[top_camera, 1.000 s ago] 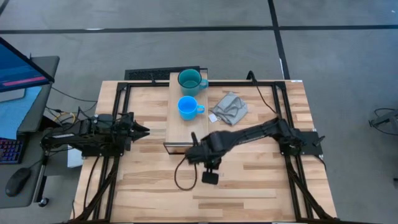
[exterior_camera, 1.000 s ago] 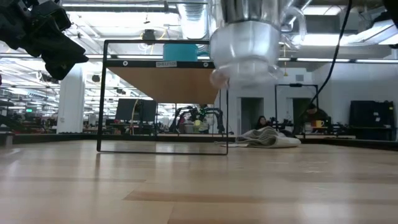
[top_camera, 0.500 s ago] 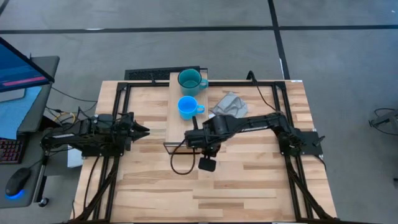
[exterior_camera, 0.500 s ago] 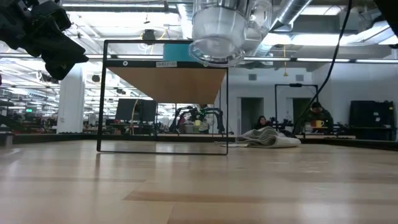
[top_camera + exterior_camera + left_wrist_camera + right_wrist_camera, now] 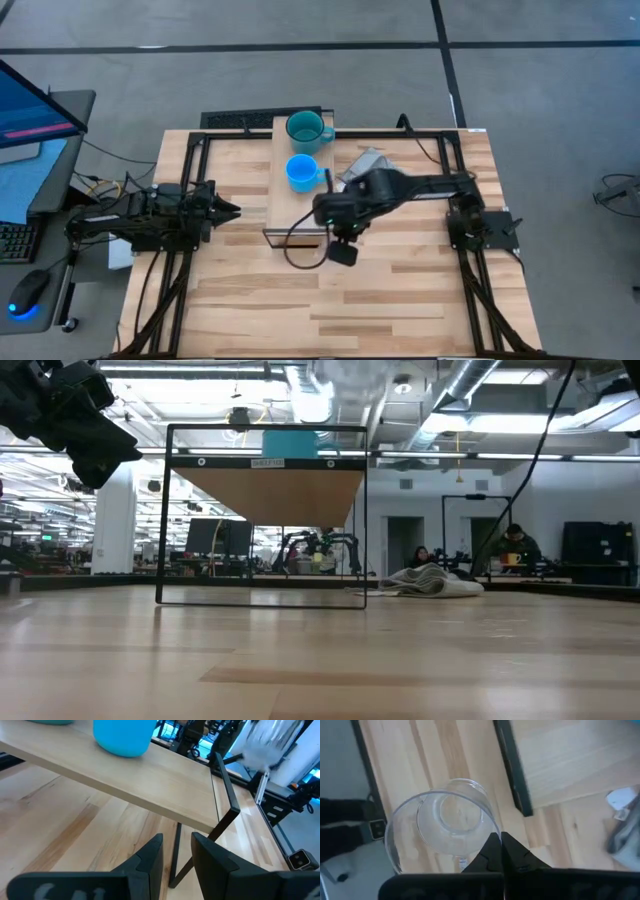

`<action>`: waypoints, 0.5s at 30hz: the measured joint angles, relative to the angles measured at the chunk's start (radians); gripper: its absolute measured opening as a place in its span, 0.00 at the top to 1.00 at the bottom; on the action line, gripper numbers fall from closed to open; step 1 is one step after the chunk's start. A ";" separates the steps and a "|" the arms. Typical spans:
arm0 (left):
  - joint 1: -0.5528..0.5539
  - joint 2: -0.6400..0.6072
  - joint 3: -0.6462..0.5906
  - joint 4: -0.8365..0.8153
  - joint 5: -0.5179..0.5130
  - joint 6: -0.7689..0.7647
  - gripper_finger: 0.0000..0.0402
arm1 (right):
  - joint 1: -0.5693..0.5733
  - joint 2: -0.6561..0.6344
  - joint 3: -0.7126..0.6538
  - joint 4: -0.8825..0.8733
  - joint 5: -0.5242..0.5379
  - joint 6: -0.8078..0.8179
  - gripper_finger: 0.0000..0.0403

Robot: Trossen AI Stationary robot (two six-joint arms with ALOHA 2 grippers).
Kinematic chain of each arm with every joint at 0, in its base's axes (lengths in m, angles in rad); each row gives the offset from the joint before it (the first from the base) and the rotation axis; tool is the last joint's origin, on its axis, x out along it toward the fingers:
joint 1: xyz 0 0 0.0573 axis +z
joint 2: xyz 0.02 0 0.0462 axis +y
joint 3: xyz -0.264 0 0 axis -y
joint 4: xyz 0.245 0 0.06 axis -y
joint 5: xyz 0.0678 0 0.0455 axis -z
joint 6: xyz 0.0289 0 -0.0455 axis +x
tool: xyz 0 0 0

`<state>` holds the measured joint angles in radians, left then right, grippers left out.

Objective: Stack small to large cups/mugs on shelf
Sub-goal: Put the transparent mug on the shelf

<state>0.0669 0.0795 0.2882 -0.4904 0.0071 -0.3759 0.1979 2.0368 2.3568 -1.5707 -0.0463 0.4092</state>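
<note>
1. The clear glass cup (image 5: 444,831) is held in the air by the right tool (image 5: 501,851). The tool's fingers are pinched together on the cup's rim, with the mouth of the cup facing the wrist camera.
2. In the high view, the right tool (image 5: 322,210) sits over the near right edge of the shelf (image 5: 283,208), just near of the bright blue mug (image 5: 302,173). The cup itself cannot be made out from above.
3. The shelf is a long light wood top on a dark frame, standing on the slatted counter (image 5: 400,290). It runs from the counter's far edge toward the middle.
4. The teal mug (image 5: 305,129) stands upright at the far end of the shelf. The bright blue mug stands upright just near of it, apart from it. Both handles point right.
5. A grey cloth (image 5: 372,160) lies on the counter right of the shelf, partly under the right arm.
6. The left tool (image 5: 226,210) waits left of the shelf, empty, with its fingers (image 5: 150,860) slightly apart.
</note>
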 joint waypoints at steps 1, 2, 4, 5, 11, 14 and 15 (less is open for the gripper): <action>0.000 0.000 0.000 0.000 -0.002 0.000 0.77 | -0.004 -0.019 -0.001 0.000 0.004 0.001 1.00; 0.000 0.000 0.000 0.000 -0.010 0.000 0.77 | -0.010 -0.033 -0.001 0.000 0.009 0.001 1.00; 0.000 0.000 0.000 -0.001 -0.026 -0.003 0.77 | -0.023 -0.062 -0.002 0.000 0.027 -0.001 1.00; 0.000 0.000 0.000 -0.002 -0.031 -0.004 0.77 | -0.032 -0.075 -0.003 -0.001 0.034 -0.010 1.00; 0.000 0.000 0.000 -0.009 -0.039 -0.019 0.77 | -0.087 -0.117 -0.001 0.000 0.078 -0.089 1.00; 0.000 0.000 0.000 -0.011 -0.039 -0.022 0.77 | -0.123 -0.116 -0.002 0.000 0.080 -0.136 1.00; 0.000 0.000 0.000 -0.012 -0.039 -0.027 0.77 | -0.134 -0.115 -0.002 0.000 0.083 -0.154 1.00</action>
<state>0.0669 0.0799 0.2882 -0.5028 -0.0318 -0.4034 0.0639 1.9218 2.3550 -1.5710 0.0363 0.2550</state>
